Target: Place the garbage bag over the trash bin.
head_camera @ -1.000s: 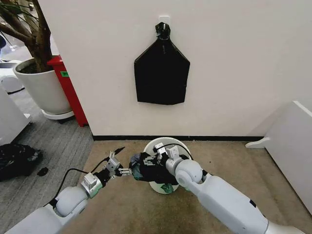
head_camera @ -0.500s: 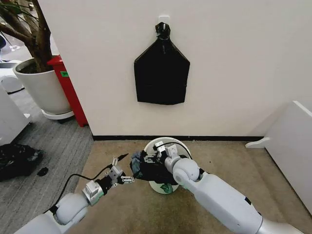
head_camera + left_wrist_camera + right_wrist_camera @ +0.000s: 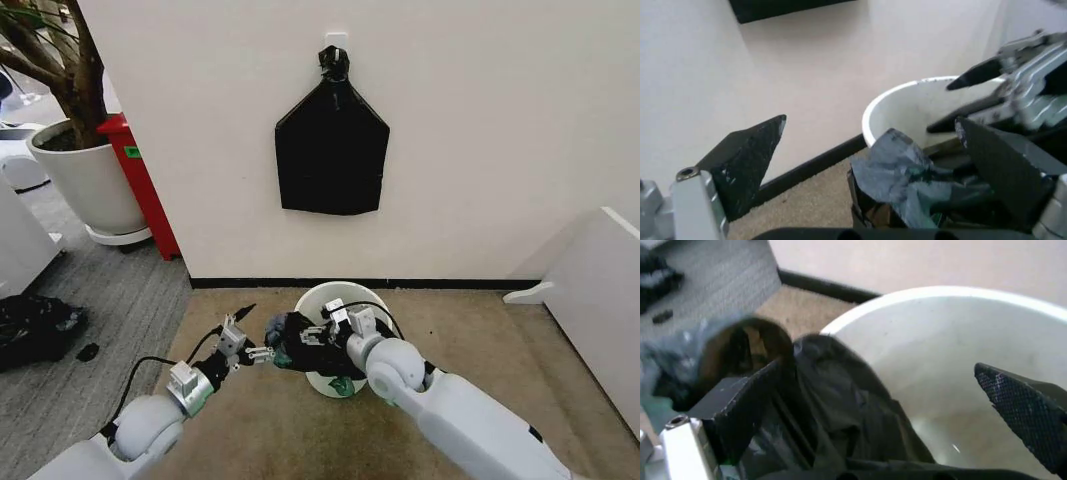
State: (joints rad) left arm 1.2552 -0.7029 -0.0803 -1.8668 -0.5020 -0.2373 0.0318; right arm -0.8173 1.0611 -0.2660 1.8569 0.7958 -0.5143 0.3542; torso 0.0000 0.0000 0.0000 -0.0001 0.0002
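The trash bin (image 3: 345,297) is a small round white pail on the carpet by the wall. The garbage bag (image 3: 293,347) hangs as a crumpled black wad on the bin's near-left rim. My left gripper (image 3: 253,334) is open just left of the wad. In the left wrist view, the garbage bag (image 3: 907,175) lies between the spread fingers of my left gripper (image 3: 870,120), in front of the trash bin (image 3: 900,105). My right gripper (image 3: 313,337) is over the rim. In its wrist view, my right gripper (image 3: 877,367) is open above the trash bin (image 3: 947,355), with the garbage bag (image 3: 833,405) against one finger.
A flat black bundle (image 3: 332,150) hangs from a wall hook above the bin. A large white plant pot (image 3: 85,185) and a red object (image 3: 140,180) stand at the left. A dark lumpy bag (image 3: 35,325) lies on the grey floor. White furniture (image 3: 600,290) stands at the right.
The left gripper dipped, then came back up beside the bag. The right forearm shifted a little to the right. The bag stays bunched at the bin's rim.
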